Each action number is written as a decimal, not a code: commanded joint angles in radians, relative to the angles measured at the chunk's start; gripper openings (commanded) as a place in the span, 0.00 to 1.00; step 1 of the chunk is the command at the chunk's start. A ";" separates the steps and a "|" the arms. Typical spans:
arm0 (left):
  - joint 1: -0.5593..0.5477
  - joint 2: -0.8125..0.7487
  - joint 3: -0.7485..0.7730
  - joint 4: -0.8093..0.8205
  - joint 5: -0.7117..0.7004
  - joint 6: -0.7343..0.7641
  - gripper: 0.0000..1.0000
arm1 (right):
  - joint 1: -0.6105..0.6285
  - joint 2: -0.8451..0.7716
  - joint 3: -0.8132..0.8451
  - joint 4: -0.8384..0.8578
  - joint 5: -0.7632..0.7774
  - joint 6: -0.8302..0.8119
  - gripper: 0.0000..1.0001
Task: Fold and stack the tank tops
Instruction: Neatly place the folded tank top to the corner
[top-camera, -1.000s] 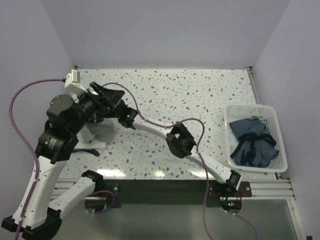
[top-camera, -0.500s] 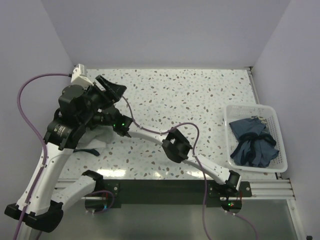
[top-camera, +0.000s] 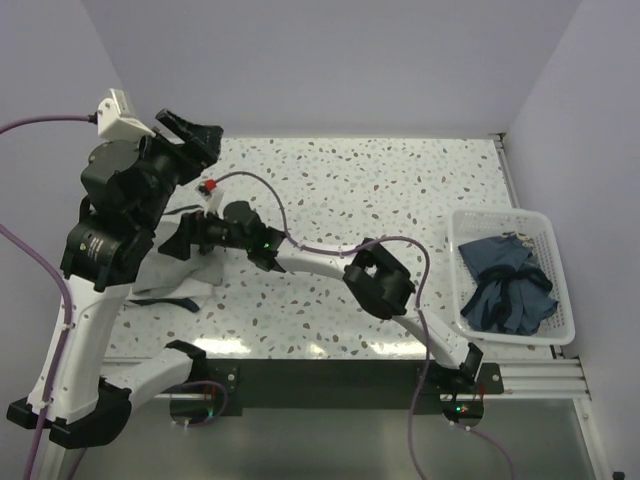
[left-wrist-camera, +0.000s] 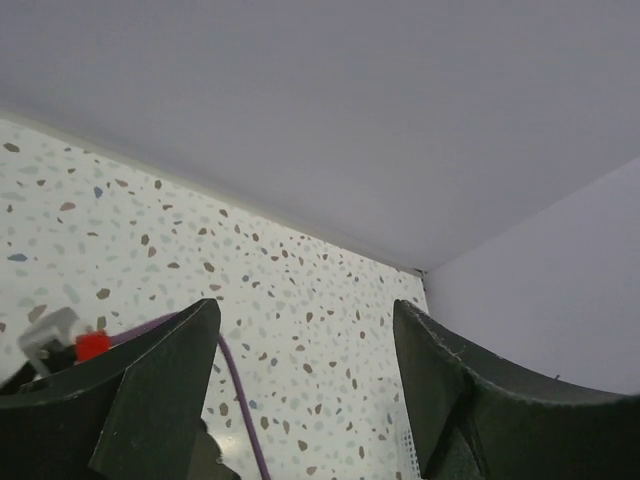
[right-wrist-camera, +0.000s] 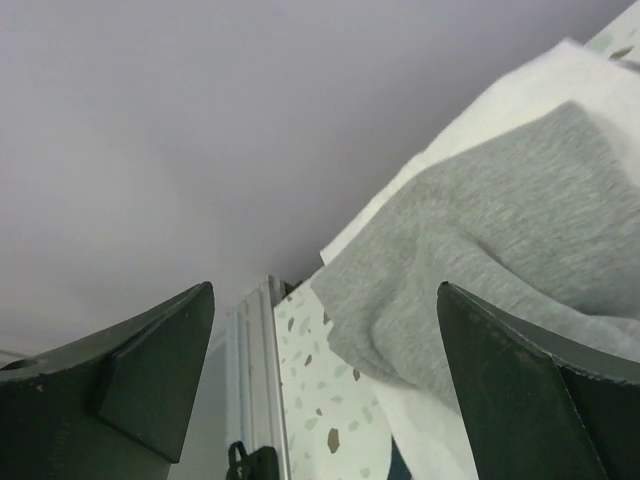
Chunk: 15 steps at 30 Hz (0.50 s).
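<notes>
The tank tops lie in a pile at the table's left edge. The light grey tank top (top-camera: 200, 268) (right-wrist-camera: 500, 230) lies on the white tank top (top-camera: 160, 288) (right-wrist-camera: 525, 85). A dark strip of cloth (top-camera: 172, 301) shows under the pile's near edge. My right gripper (top-camera: 190, 236) (right-wrist-camera: 325, 330) reaches across the table to the pile and is open, with the grey cloth lying loose just ahead of its fingers. My left gripper (top-camera: 193, 134) (left-wrist-camera: 303, 315) is raised above the pile, open and empty, facing the table's far edge.
A white lattice basket (top-camera: 563, 290) with dark blue clothes (top-camera: 505, 285) stands at the right edge. The right arm's forearm and elbow (top-camera: 378, 280) span the table's middle. A purple cable (top-camera: 258, 188) loops above it. The left wall is close to the pile.
The right gripper has opened and let go of the grey cloth. The left arm has risen and swung back toward the far left, its gripper staying open.
</notes>
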 joint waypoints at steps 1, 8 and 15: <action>0.007 0.016 0.059 -0.054 -0.116 0.051 0.75 | -0.009 -0.192 -0.131 0.109 0.088 -0.069 0.96; 0.012 0.027 0.045 -0.054 -0.121 0.051 0.75 | -0.021 -0.302 -0.306 0.037 0.200 -0.105 0.95; 0.015 0.011 -0.028 -0.030 -0.098 0.050 0.75 | -0.044 -0.402 -0.431 -0.059 0.284 -0.129 0.95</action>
